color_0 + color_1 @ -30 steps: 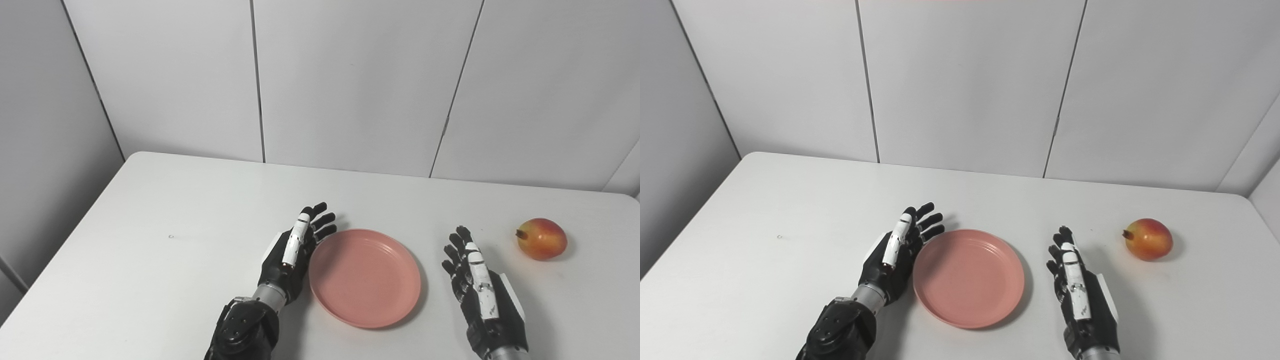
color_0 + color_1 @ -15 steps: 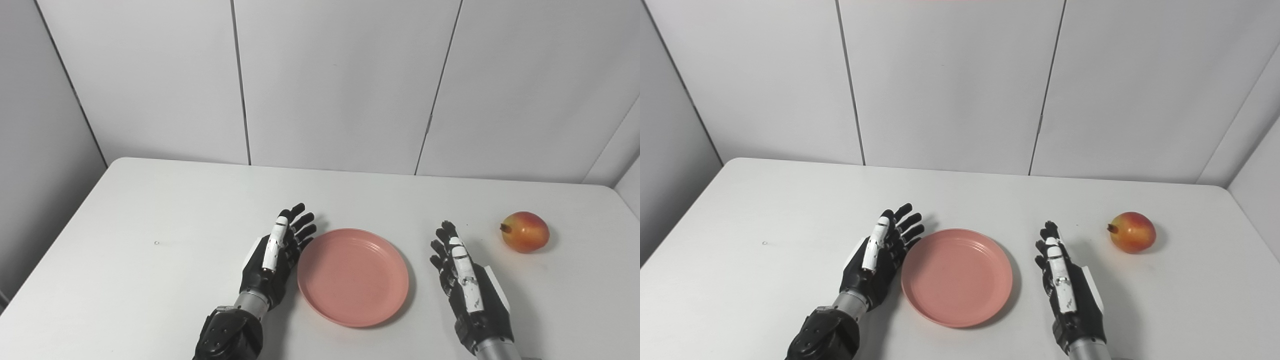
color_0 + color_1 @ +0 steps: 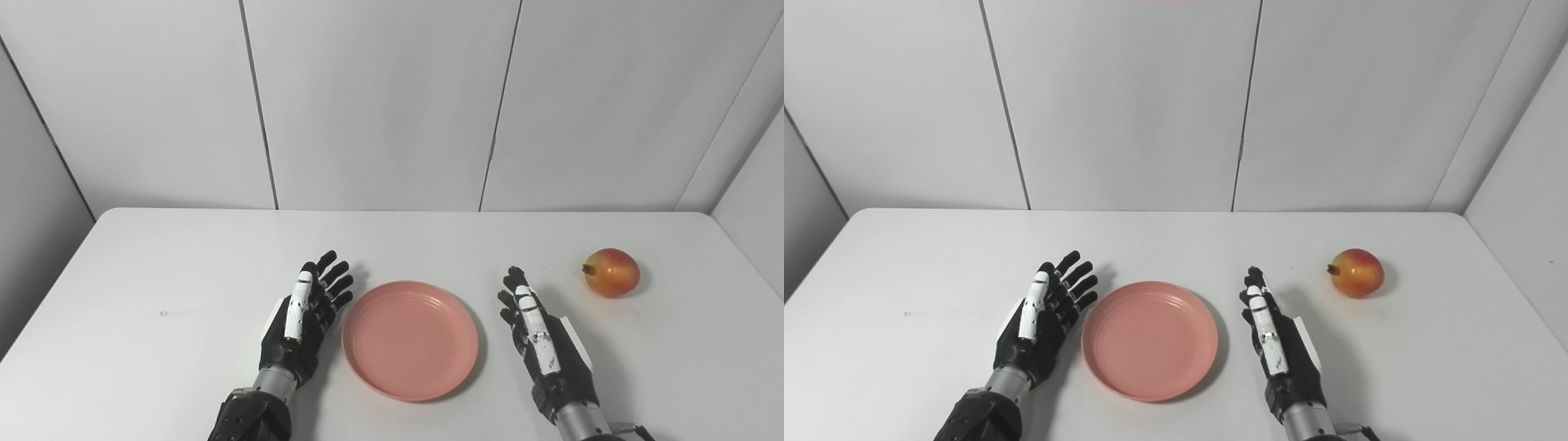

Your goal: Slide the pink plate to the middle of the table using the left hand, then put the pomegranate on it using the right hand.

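A white table (image 3: 153,269) seen from above and in front, with plain grey wall panels (image 3: 373,104) behind it. A round pink plate (image 3: 410,340) lies flat near the front middle of the table, with nothing on it. A robot's two black and white hands flank it, both arms coming in from the bottom edge.

The left hand (image 3: 303,321) lies just to the left of the plate, palm turned inward toward it, edge down near the tabletop. Its fingers (image 3: 335,274) are stretched out and slightly fanned, pointing away from the robot and a little to the right. It holds nothing. The fingertips nearest the plate come very close to its rim; whether they touch it cannot be told.

The right hand (image 3: 545,343) is on the other side of the plate, with a clear strip of bare table between them. Its palm also faces inward, and its fingers (image 3: 513,288) are extended straight and close together, pointing away from the robot. It too is empty.

A pomegranate (image 3: 612,272), red with a yellow patch, sits on the table toward the far right, beyond and to the right of the right hand and well apart from the plate. Its small dark crown points left, toward the middle of the table. Nothing touches the fruit
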Controlling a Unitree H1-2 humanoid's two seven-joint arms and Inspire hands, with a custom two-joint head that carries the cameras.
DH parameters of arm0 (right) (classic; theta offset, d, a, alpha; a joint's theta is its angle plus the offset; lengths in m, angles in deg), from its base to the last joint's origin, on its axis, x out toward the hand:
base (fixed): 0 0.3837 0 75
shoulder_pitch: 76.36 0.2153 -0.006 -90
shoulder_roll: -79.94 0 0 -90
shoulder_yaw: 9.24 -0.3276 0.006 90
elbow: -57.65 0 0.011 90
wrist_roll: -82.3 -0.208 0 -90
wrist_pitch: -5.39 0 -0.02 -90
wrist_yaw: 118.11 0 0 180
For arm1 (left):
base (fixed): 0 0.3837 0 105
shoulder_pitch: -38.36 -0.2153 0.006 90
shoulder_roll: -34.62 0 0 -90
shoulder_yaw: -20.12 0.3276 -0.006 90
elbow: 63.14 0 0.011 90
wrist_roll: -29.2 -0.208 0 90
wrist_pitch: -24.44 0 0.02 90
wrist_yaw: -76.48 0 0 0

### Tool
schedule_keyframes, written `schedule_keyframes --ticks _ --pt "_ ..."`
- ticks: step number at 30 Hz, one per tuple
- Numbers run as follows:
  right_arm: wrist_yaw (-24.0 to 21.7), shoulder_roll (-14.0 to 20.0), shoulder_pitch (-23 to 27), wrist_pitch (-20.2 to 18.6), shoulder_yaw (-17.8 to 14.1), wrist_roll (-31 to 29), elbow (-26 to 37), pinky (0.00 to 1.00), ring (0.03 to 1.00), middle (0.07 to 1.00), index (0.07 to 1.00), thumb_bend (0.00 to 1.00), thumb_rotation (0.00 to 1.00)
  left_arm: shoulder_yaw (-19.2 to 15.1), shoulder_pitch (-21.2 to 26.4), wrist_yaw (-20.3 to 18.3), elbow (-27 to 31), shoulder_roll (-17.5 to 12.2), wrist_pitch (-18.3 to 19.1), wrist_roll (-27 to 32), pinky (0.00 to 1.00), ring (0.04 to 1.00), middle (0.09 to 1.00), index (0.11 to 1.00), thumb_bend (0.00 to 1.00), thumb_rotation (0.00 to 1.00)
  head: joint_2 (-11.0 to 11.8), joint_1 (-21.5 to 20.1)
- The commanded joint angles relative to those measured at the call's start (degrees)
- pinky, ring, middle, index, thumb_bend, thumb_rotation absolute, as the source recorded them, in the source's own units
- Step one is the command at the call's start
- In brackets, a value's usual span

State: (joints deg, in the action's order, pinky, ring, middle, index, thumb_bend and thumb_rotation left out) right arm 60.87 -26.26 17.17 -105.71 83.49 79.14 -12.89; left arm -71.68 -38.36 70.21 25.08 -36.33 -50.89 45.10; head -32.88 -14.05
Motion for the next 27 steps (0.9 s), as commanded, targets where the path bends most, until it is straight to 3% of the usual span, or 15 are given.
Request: schedule_keyframes --ticks 1,12,21,27 --pt "0.61 -0.16 2.34 5.31 -0.15 1.27 2.71 1.0 0.972 0.979 0.971 0.37 1.0 -0.42 0.37 -0.41 -0.67 -0.6 -0.7 0.18 0.91 0.904 0.907 0.895 0.43 1.0 -0.07 0.06" --pt "3.58 1.33 5.25 10.3 0.27 12.1 3.84 0.91 0.925 0.946 0.936 0.33 1.0 -1.34 0.18 -2.79 -2.21 -2.47 -1.96 1.9 0.92 0.908 0.913 0.904 0.42 1.0 2.92 -5.29" --pt "4.22 1.68 6.91 10.68 -0.73 13.87 3.97 0.91 0.933 0.945 0.934 0.36 1.0 -1.75 0.01 -4.15 -3.74 -3.3 -2.68 2.83 0.93 0.905 0.904 0.901 0.39 1.0 5.03 -8.69" --pt "5.03 3.17 8.8 8.37 -2.11 17.22 3.98 0.89 0.919 0.939 0.929 0.42 1.0 -2.3 0.03 -5.02 -4.62 -3.66 -3.28 3.78 0.92 0.906 0.911 0.906 0.37 1.0 5.71 -10.5"
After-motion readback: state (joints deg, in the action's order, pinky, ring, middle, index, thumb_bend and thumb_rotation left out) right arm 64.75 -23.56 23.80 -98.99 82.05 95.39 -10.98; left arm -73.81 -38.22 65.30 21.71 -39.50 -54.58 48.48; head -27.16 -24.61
